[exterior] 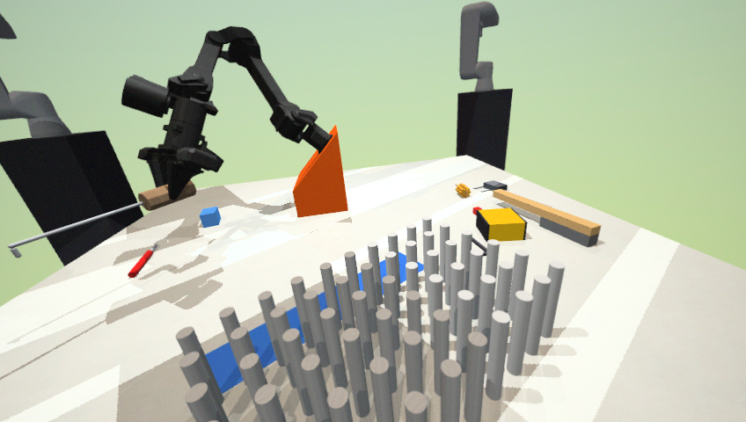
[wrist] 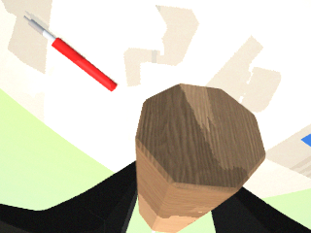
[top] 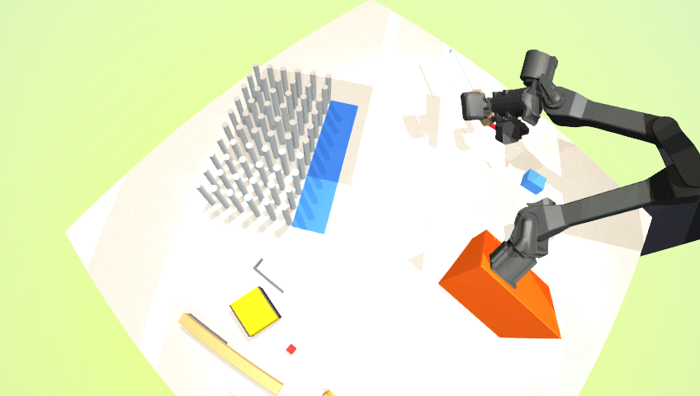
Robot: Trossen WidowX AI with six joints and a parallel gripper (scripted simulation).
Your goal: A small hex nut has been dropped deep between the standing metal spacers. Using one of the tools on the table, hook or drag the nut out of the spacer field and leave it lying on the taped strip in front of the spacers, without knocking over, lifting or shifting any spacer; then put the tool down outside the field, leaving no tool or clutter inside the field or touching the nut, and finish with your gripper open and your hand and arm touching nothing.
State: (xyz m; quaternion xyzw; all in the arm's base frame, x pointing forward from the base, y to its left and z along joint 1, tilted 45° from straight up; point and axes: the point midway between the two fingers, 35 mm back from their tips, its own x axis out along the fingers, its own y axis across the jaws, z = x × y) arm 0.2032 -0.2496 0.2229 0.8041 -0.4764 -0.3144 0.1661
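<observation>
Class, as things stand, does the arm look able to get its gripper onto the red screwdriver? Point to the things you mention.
Probably not yet: the gripper (exterior: 175, 194) is shut on the hooked tool's wooden handle (exterior: 151, 199) (wrist: 199, 141). Otherwise, nothing visible stands over the red screwdriver (exterior: 141, 263) (wrist: 84, 64).

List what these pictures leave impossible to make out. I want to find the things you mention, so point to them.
- Hex nut: not discernible in any view; crowded spacers (top: 269, 210) (exterior: 554, 301) could hide it.
- Hook tip (top: 451, 49) (exterior: 15, 252): outside the wrist view, behind the wooden handle (top: 477, 91) (exterior: 154, 199) (wrist: 194, 141).
- Yellow bundle (top: 328, 393): cut by the top view's lower edge.
</observation>
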